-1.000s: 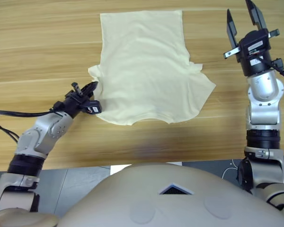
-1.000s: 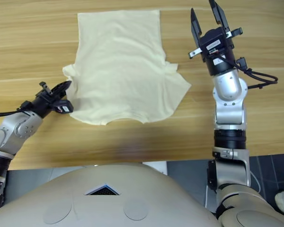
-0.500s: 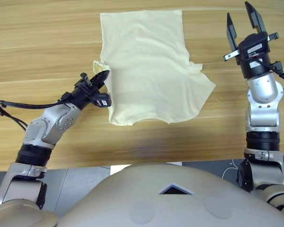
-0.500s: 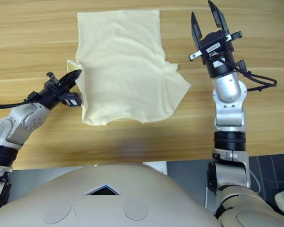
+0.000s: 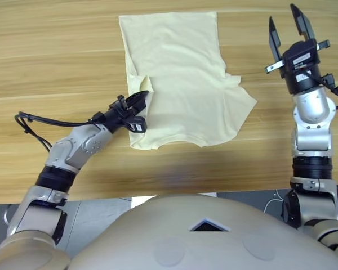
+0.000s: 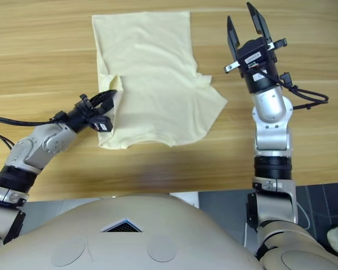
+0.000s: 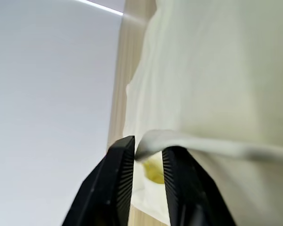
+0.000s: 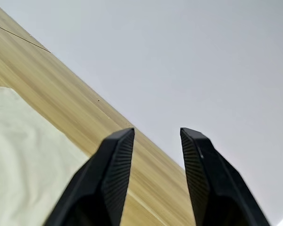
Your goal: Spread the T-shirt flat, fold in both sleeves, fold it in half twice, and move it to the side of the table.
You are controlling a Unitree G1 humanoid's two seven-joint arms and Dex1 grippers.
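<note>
Left arm bent inward, left fingers pinching the sleeve; right arm raised, right fingers spread.

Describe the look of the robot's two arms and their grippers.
The left arm and right arm are rounded silver-grey metal segments joined by black bands. Each ends in a black two-finger gripper: left gripper, right gripper. The fingers taper to points and are ribbed on the inside. Black cables run loose beside each wrist. A white label sits on the right gripper's body.
</note>
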